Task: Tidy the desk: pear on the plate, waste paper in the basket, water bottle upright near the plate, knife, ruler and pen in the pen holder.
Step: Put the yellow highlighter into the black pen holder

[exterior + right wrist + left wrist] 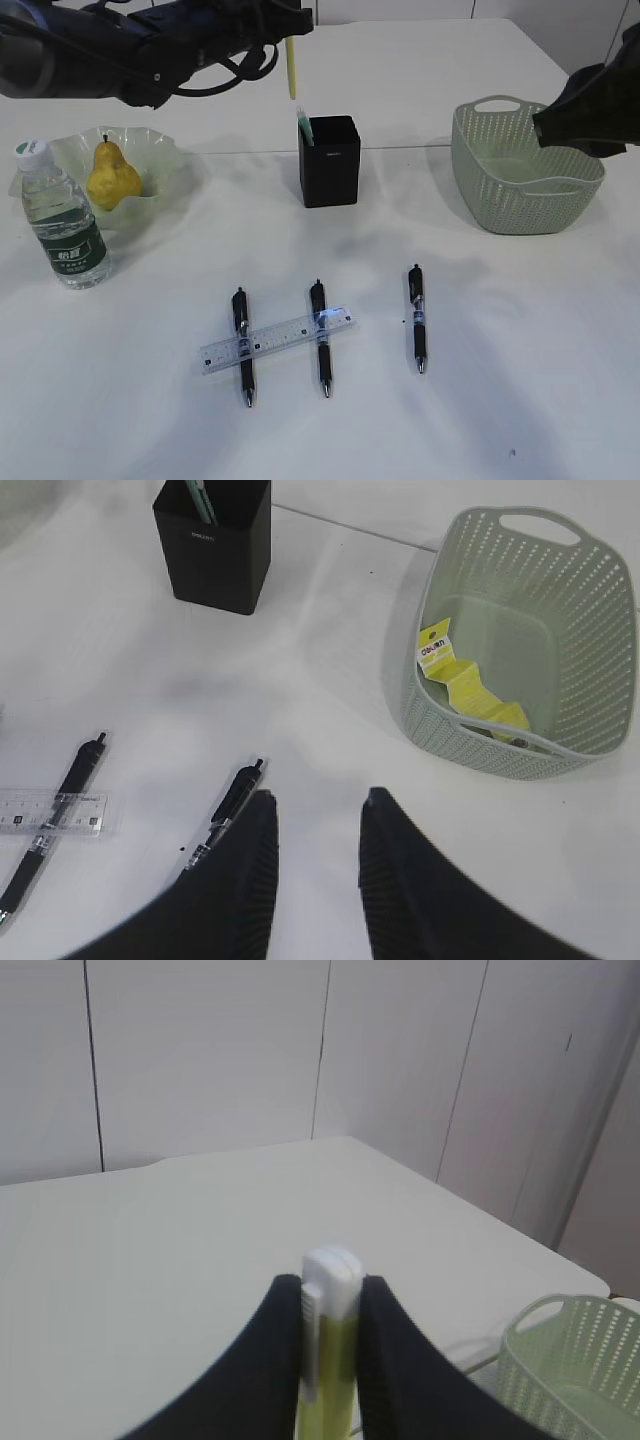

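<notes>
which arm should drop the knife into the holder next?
Left. Its hand already grips the yellow-green utility knife, hanging above the black square pen holder. The right hand is open and empty, over the table near the sage green lattice basket.

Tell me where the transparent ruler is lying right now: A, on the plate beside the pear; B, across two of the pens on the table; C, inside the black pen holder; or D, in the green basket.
B: the exterior view shows the ruler lying slantwise across the left pen and the middle pen on the table.
</notes>
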